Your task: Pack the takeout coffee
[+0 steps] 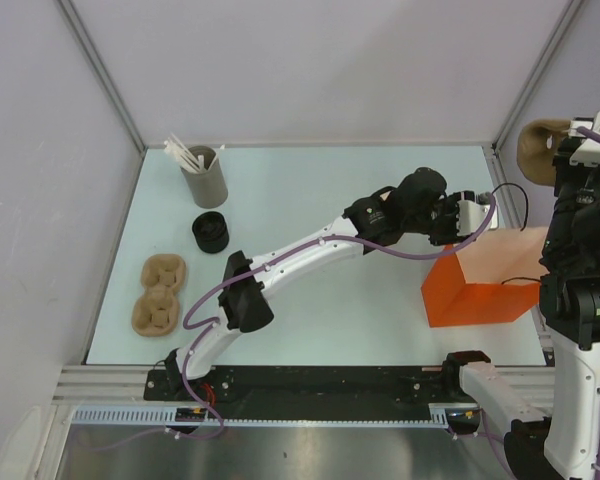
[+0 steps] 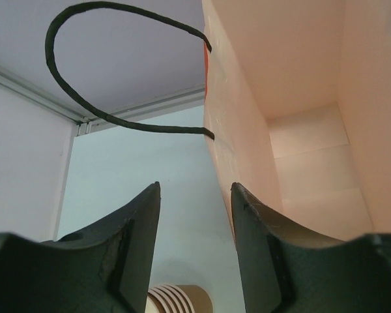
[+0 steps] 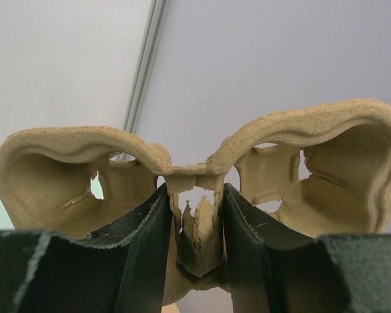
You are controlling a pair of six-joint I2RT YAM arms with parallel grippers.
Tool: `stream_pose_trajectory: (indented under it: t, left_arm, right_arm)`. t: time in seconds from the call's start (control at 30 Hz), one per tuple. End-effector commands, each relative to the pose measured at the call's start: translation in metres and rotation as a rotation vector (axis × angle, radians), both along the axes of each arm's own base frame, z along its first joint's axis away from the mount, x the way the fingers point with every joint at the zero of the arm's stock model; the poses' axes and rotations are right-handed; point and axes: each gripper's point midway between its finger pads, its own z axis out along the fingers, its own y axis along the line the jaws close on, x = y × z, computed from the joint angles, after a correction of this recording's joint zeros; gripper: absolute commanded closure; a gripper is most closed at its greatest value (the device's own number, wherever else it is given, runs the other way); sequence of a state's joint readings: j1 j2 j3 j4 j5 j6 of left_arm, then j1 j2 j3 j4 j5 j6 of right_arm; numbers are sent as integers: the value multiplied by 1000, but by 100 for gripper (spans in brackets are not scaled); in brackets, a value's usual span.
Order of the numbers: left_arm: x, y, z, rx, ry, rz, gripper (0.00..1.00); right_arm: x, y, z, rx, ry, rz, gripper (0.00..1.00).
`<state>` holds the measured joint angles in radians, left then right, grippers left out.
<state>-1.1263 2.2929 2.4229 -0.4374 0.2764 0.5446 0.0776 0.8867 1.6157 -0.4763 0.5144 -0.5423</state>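
**Headcount of everything in the workcell**

Quick tally, folks. Two grippers: the left gripper (image 2: 195, 189) and the right gripper (image 3: 195, 189). Two pulp cup carriers (image 1: 159, 294), two pockets each, if you count the second carrier (image 3: 352, 176) sitting in the right gripper. One orange bag (image 1: 475, 295), with two black handle loops (image 2: 65, 85) showing. One grey tumbler (image 1: 208, 180) with a handful of white sticks (image 1: 185, 155), too bunched to count properly. One stack of black lids (image 1: 210, 232), no idea how many. One stack of tan cups (image 2: 179, 298), about four nested rims visible.
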Motion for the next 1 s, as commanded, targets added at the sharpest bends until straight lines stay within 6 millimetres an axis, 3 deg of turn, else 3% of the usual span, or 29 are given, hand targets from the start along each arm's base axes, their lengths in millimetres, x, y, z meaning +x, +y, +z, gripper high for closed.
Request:
stream_pose_trajectory:
  t: [0.0,0.17,0.33,0.6,0.73,0.97]
  left_arm:
    - [-11,1,6,13,-16,-41,51]
    - [-14,1,-7,53,-20,-55,75]
    - [-13,1,-3,47,-31,-46,99]
    - [0,8,21,1,-55,57,100]
    - [5,25,45,-20,-51,139,100]
    - [7,62,54,26,-21,256,100]
  right_arm:
    - [-4,2,5,17,-31,15,60]
    - [-5,3,4,20,-34,21,61]
    - [-2,4,3,20,-30,23,61]
    - [2,6,2,13,-23,29,60]
    - [7,6,2,1,-18,27,60]
    - [18,11,1,-6,-11,44,60]
